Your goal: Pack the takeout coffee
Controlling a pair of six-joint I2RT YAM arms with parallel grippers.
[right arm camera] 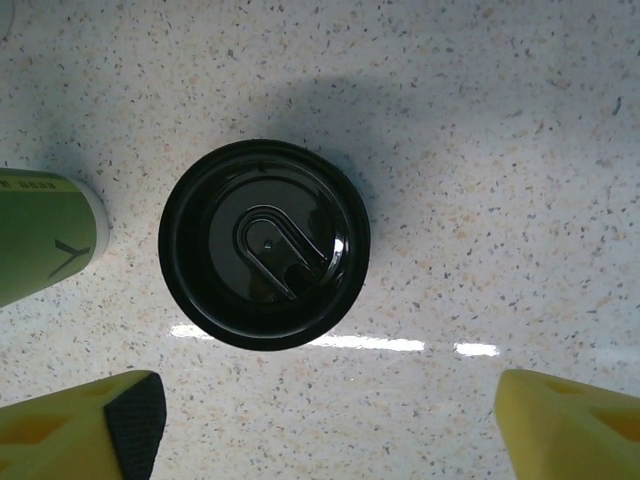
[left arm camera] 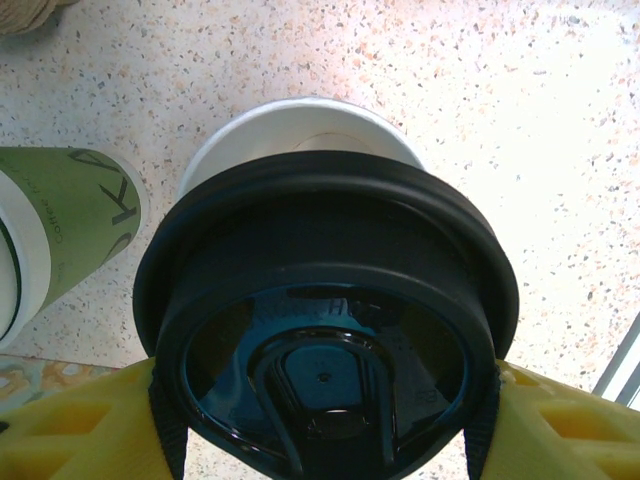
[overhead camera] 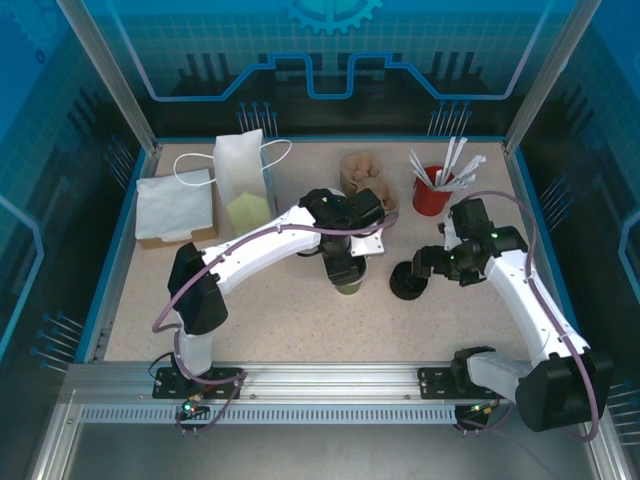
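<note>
A black lid (left arm camera: 325, 330) is gripped at its two sides by the black pads (left arm camera: 165, 430) of my left gripper (left arm camera: 325, 420). It sits tilted over the white rim (left arm camera: 300, 125) of a paper cup, and part of that rim shows beyond it. From above, that olive-green cup (overhead camera: 351, 282) stands mid-table under the left gripper (overhead camera: 345, 262). My right gripper (right arm camera: 330, 430) is open with bare table between its fingers. It hangs just near of a loose black lid stack (right arm camera: 265, 245), which stands right of the cup (overhead camera: 407, 282).
Another green cup (left arm camera: 60, 230) stands close behind the gripped lid. A white paper bag (overhead camera: 243, 180) and a box of white napkins (overhead camera: 175, 205) are at back left. Brown cup carriers (overhead camera: 365, 170) and a red cup of stirrers (overhead camera: 432, 190) stand at the back.
</note>
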